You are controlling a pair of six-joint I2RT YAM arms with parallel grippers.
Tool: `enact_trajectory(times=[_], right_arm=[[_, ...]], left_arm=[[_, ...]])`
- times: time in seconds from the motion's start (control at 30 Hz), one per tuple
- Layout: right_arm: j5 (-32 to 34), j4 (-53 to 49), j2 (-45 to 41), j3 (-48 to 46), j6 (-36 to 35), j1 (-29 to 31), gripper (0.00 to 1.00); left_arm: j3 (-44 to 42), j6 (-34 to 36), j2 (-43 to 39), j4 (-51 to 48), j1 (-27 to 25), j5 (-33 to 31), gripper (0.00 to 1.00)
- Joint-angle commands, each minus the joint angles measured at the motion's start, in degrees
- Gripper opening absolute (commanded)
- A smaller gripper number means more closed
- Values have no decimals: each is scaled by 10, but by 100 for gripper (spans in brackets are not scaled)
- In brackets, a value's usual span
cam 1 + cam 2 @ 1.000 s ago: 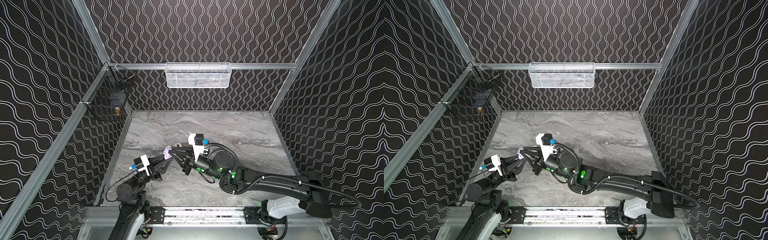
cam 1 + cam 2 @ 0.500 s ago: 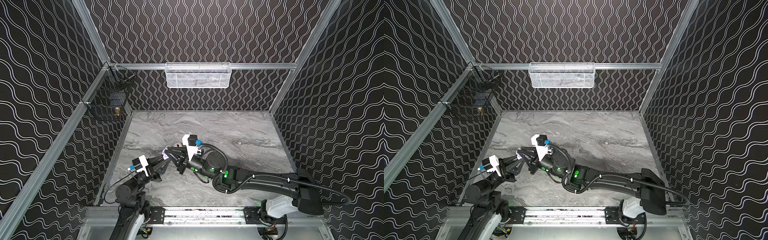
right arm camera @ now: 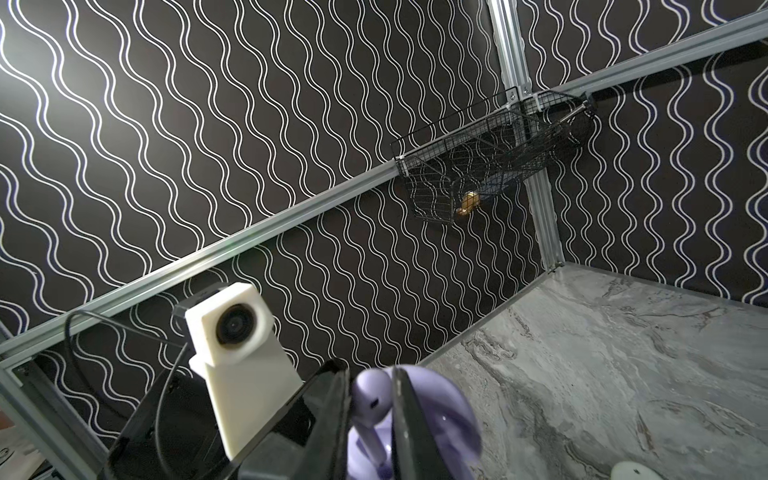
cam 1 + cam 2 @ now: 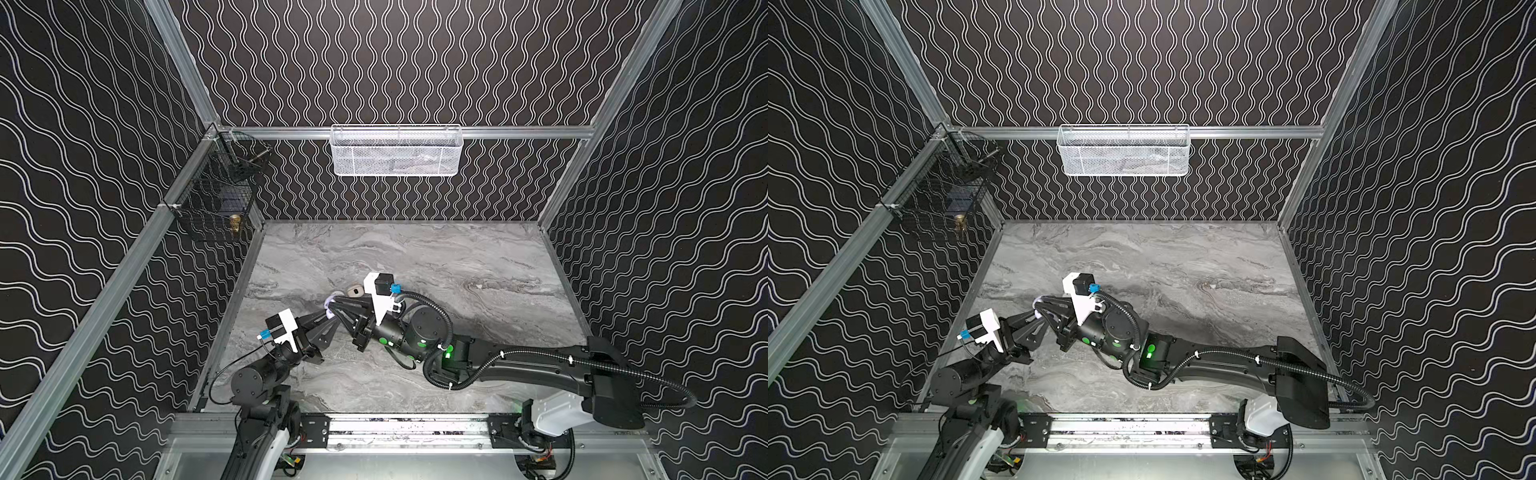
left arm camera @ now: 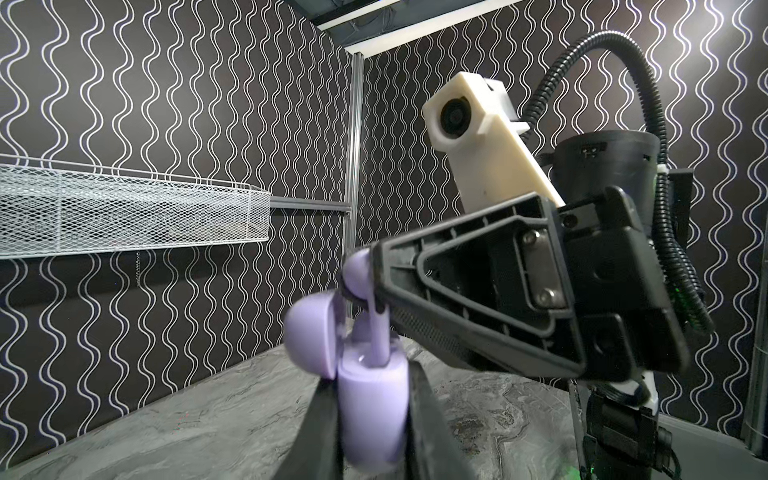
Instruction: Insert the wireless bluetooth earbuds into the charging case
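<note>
Over the marbled grey table, near its nine o'clock, our left gripper clamps the smooth, rounded lavender charging case, lid open. Our right gripper, nearly closed, pinches a glossy lavender earbud, its stem set in the case's well.

Bright, even overhead light; both top views are sharp, with soft shadows on the grey marbled surface. In the left wrist view the pale lavender plastic charging case is blurred, and the black wave-patterned walls bow at the edges.
</note>
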Motion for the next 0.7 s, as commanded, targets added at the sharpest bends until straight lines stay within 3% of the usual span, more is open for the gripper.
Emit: enact_trajectory(times=[0.0,0.2,0.67], right_arm=[[18,-3,0,-3,4,2,6],[43,-33,-4,1,23,7,6],[68,-88,-7,12,107,22,5]], left_arm=[[12,28,-12,-6,1,-14,0],[26,60,-36,-54,1,-14,0],[11,96,-80,-62,1,-14,0]])
